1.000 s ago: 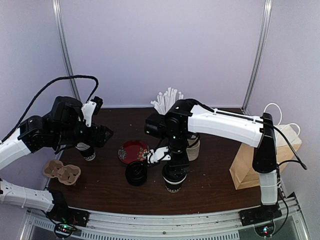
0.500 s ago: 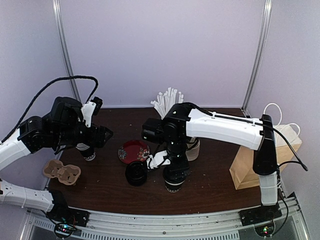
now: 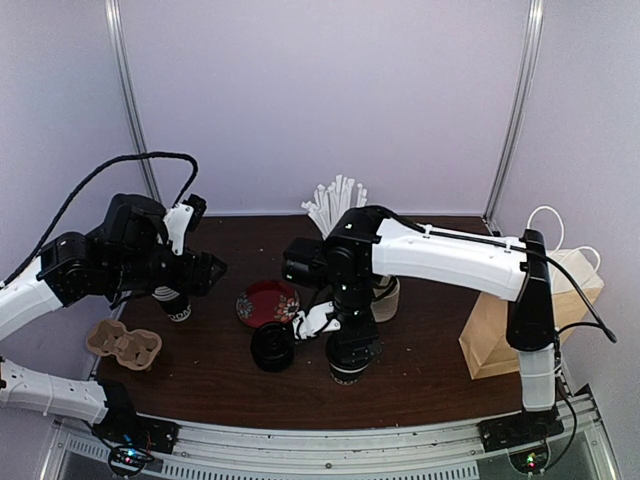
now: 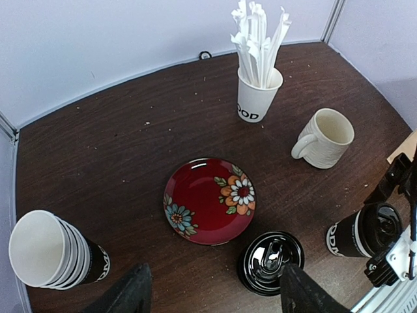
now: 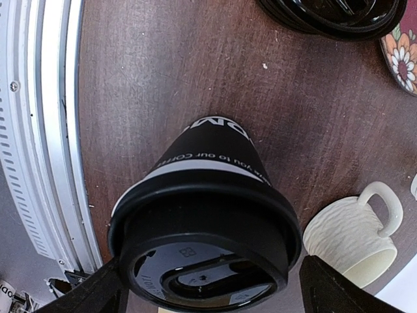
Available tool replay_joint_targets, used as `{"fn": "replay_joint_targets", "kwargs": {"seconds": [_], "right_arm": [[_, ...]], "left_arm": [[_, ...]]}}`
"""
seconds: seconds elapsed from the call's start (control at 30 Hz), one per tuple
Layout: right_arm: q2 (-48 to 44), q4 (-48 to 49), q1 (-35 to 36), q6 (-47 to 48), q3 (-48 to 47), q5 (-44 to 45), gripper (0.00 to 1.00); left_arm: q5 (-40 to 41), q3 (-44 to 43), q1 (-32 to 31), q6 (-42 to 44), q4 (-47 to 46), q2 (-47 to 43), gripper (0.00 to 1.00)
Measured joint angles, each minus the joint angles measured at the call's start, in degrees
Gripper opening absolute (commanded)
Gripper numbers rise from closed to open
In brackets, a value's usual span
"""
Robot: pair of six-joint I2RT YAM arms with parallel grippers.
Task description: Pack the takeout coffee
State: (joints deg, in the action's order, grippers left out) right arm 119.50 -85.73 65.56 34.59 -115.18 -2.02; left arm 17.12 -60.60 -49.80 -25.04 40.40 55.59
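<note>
One takeout coffee (image 3: pixel 345 370), a paper cup with a black band and black lid, stands on the table near the front middle. It also shows in the left wrist view (image 4: pixel 361 231) and fills the right wrist view (image 5: pixel 208 215). My right gripper (image 3: pixel 350 345) is directly over it. In the right wrist view the gripper (image 5: pixel 208 293) is open, with one finger close beside each side of the lid. My left gripper (image 3: pixel 205 268) is open and empty, held high over the table's left side. In its own view (image 4: pixel 215 300) it looks down on the plate and lids.
A stack of black lids (image 3: pixel 272 347) sits left of the coffee. A red flowered plate (image 3: pixel 266 301), a stack of empty cups (image 3: pixel 175 303) and a cardboard cup carrier (image 3: pixel 124 343) lie to the left. A cream mug (image 3: pixel 385 295), a cup of straws (image 3: pixel 335 200) and a paper bag (image 3: pixel 525 320) are to the right.
My right gripper has opened wider, and its fingers sit beside the coffee's lid. The left arm has not moved.
</note>
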Motion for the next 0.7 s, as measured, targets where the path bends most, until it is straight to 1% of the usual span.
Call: {"fn": "replay_joint_targets", "kwargs": {"seconds": [0.5,0.6,0.7], "right_arm": [[-2.3,0.5,-0.5,0.0,-0.1,1.9,0.93],[-4.0,0.7,-0.9,0.0,0.0,2.1,0.94],[-7.8,1.3,-2.1,-0.1,0.4,1.4,0.93]], "left_arm": [[-1.1,0.0,0.0,-0.5,0.0,4.4,0.71],[-1.9,-0.1,0.0,-1.3,0.0,5.6,0.7],[-4.3,-0.7,0.0,-2.9,-0.3,8.3,0.7]]}}
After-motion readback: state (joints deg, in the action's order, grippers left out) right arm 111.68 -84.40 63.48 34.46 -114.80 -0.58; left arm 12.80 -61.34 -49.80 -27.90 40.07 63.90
